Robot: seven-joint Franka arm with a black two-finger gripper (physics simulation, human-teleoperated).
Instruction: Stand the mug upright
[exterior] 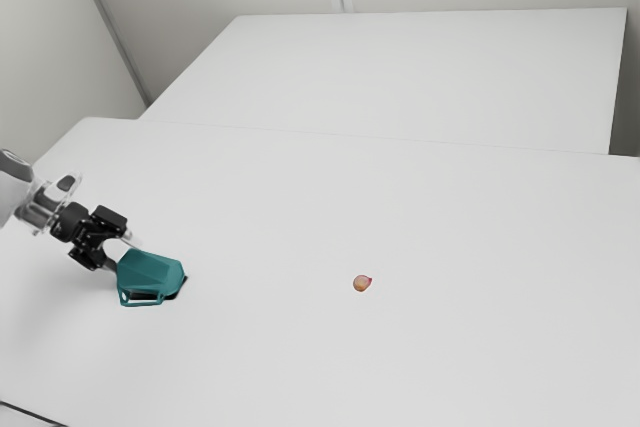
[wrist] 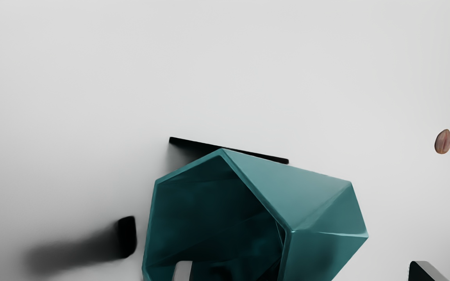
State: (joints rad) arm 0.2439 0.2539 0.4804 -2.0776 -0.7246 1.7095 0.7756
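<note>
Evidently I'm at the grasping step: the mug (exterior: 150, 272) lies on its side on the table (exterior: 260, 357), mouth facing my gripper (wrist: 304, 271), which stands wide open, holding nothing. Next I should close on its wall, then tip it upright. I count one mug, one small brownish nut-like thing (exterior: 362, 284).

No words, labels or brand names can be read in the exterior view or the wrist view. No numbers or signs can be made out in them either.
</note>
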